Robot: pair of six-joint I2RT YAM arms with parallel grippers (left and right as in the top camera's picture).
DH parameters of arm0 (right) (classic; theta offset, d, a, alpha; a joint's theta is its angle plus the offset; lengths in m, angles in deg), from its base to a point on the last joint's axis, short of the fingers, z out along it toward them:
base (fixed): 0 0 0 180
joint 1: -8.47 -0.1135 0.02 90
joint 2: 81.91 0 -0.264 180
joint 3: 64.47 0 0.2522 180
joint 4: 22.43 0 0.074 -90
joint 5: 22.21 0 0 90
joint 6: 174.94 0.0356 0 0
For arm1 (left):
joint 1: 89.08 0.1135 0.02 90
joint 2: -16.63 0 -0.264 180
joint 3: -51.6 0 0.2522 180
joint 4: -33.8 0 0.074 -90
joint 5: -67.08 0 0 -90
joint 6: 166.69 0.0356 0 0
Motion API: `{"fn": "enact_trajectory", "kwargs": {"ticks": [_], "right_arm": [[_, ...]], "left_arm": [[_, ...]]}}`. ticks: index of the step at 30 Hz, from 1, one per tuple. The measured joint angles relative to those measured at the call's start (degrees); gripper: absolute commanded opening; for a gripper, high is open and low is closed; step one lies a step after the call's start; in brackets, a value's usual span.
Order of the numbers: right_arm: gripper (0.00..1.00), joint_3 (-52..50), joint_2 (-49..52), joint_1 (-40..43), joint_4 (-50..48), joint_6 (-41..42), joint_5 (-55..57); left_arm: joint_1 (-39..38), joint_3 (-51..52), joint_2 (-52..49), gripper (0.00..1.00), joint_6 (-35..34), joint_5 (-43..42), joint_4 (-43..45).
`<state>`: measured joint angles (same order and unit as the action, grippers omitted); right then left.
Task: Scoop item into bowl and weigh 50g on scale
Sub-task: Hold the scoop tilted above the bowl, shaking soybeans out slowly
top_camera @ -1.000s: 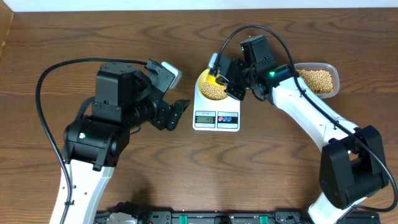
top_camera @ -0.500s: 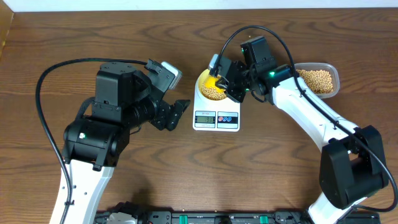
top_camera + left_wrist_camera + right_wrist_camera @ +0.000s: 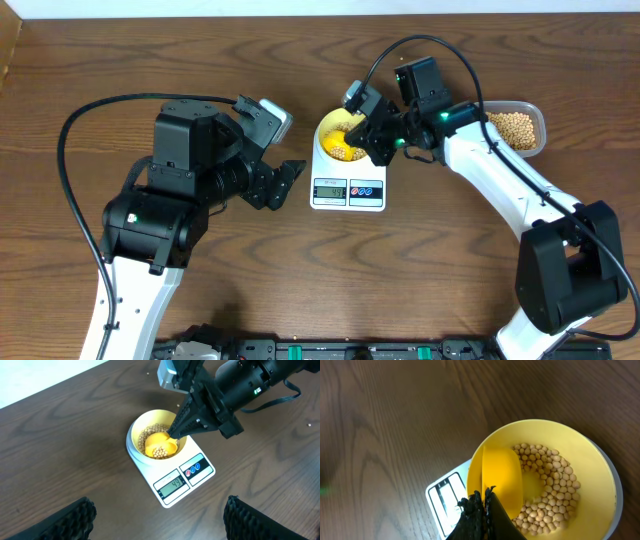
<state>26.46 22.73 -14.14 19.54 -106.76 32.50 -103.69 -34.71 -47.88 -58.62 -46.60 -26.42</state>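
Yellow scoop [image 3: 502, 477], handle pinched in the closed right gripper [image 3: 481, 499], dips inside the bowl [image 3: 600, 460] on the scale [image 3: 205, 463]; left gripper [image 3: 280, 182] gapes empty, farther off.

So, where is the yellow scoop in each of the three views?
Overhead: scoop above centre, over the bowl.
Left wrist: scoop at centre, inside the bowl.
Right wrist: scoop at lower centre, inside the bowl.
Shared landmark: the scale's display.

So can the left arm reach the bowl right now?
Probably: the open left gripper sits beside the scale, but the right gripper partly blocks the bowl and holds a scoop inside it.
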Motion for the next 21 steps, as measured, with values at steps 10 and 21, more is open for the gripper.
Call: {"fn": "enact_trajectory", "kwargs": {"ticks": [10,21], "right_arm": [[0.01,0.0,0.0,5.84,-4.66,7.72,-2.16],[0.01,0.0,0.0,11.45,-8.7,13.35,-17.57]], "left_arm": [[0.0,0.0,0.0,0.84,0.0,0.0,0.0],[0.0,0.0,0.0,0.84,0.0,0.0,0.0]]}}
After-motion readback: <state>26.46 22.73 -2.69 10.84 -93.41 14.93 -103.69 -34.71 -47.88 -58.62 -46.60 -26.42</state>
